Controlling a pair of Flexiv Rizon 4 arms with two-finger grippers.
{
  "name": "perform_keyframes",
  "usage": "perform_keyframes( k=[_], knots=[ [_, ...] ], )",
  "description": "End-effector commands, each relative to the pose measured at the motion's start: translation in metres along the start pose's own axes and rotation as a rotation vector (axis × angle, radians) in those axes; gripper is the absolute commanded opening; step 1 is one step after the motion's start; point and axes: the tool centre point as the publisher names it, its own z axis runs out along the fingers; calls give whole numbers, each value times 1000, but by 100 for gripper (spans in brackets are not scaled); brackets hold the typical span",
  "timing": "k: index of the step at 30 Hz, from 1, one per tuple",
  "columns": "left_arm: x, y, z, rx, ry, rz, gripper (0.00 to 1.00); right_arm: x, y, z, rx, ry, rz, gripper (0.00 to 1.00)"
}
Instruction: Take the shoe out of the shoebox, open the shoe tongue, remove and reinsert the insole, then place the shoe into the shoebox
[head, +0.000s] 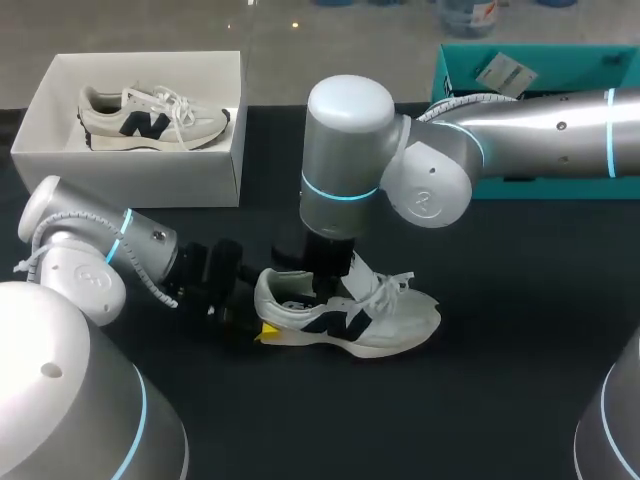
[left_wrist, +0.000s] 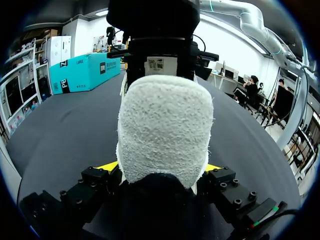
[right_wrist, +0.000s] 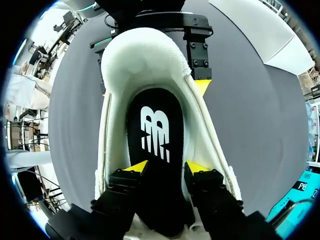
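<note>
A white shoe with a dark logo lies on its sole on the black table, toe to the right. My left gripper has its fingers wide apart, pressed against both sides of the heel, so it holds the shoe. My right arm comes down from above, and its gripper is inside the shoe's mouth. Its yellow fingertips stand apart over the black insole, which lies flat in the shoe. They pinch nothing.
The white shoebox stands at the far left with a second shoe in it. A teal box sits at the far right behind my right arm. Bare black table lies in front of the shoe.
</note>
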Motion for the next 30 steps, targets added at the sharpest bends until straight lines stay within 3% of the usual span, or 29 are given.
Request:
perform_keyframes(
  k=[1,6,11,16,17,18,24,30],
  knots=[
    [1,1,1,-2,0,0,0,-2,6,23,-2,64,2,48],
    [1,1,1,-2,0,0,0,10,7,44,1,130,15,53],
    [1,1,1,-2,0,0,0,18,7,56,7,174,33,46],
    [1,1,1,-2,0,0,0,22,6,63,21,198,51,17],
    [1,1,1,-2,0,0,0,23,5,64,21,201,53,5],
    [1,1,1,-2,0,0,0,23,4,64,20,205,56,0],
    [1,1,1,-2,0,0,0,25,1,64,23,213,69,0],
    [1,1,1,-2,0,0,0,24,-6,40,9,206,110,0]
  ],
)
